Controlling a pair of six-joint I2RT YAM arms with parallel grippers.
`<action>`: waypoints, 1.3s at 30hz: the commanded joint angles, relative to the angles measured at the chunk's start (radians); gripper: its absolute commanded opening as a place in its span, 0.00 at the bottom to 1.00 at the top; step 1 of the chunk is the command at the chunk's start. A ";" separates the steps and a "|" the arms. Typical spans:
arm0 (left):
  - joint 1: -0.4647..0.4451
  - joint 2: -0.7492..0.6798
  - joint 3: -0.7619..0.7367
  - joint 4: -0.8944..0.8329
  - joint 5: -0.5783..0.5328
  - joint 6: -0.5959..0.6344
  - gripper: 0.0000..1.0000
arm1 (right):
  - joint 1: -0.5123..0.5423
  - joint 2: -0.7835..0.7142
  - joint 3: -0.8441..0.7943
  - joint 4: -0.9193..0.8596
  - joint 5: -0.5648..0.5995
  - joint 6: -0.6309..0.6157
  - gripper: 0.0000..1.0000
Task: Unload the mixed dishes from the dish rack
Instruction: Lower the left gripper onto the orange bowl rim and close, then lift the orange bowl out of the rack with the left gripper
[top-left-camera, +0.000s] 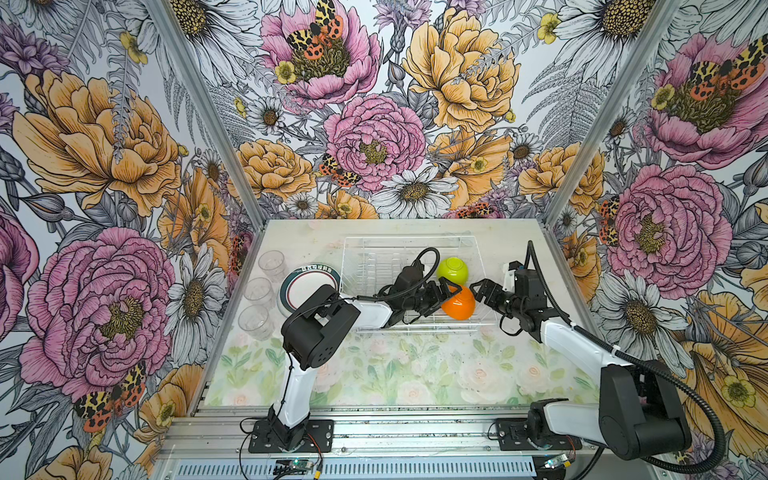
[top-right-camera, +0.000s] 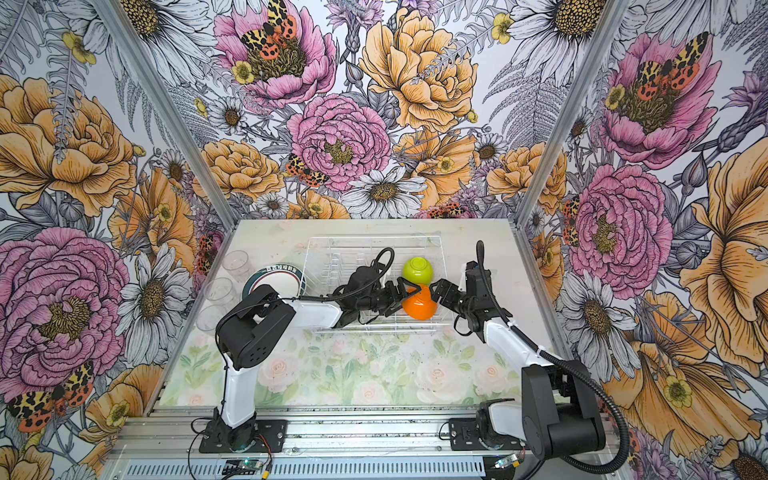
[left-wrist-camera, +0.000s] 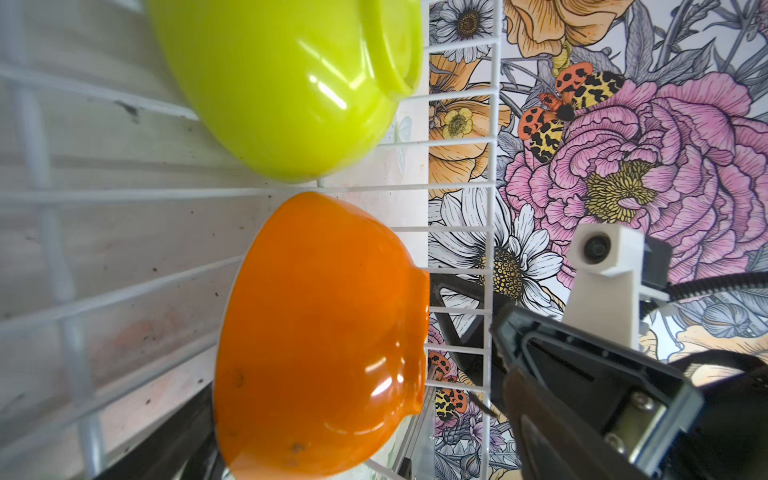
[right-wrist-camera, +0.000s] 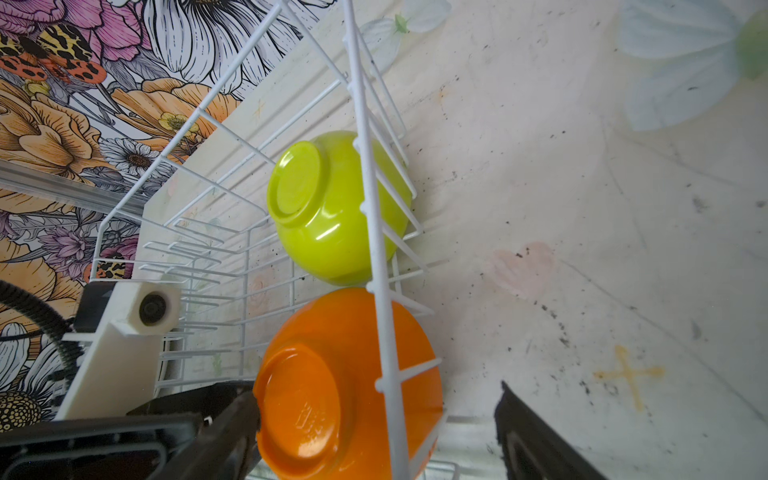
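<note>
Toward the far middle of the surface (top-left-camera: 415, 374) stands the dish rack (top-left-camera: 409, 238), its right wall well short of the surface's right edge. Two upturned bowls sit in its right end: the lime-green bowl (top-left-camera: 452, 270) farther back, and the orange bowl (top-left-camera: 459, 305) just beside it on the near side, close to the right wall.

The left end effector (top-left-camera: 446, 297) reaches inside the rack with its jaws spread wide about the orange bowl's left side, clamping nothing. The right end effector (top-left-camera: 478, 291) hangs just outside the right wall, jaws wide apart and empty.

Left of the rack lie a teal-and-red-rimmed plate (top-left-camera: 307, 286) and the clear tumblers (top-left-camera: 272, 264), lined along the left edge. The near half of the surface lies open.
</note>
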 joint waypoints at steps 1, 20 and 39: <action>-0.010 0.015 0.015 0.109 0.025 -0.028 0.91 | -0.002 -0.004 -0.010 0.022 0.006 0.001 0.90; -0.021 0.074 0.038 0.294 0.019 -0.090 0.37 | -0.004 0.010 0.003 0.019 0.020 -0.001 0.90; -0.020 0.042 0.125 0.159 0.064 0.018 0.00 | -0.006 -0.002 0.013 0.013 0.028 -0.002 0.90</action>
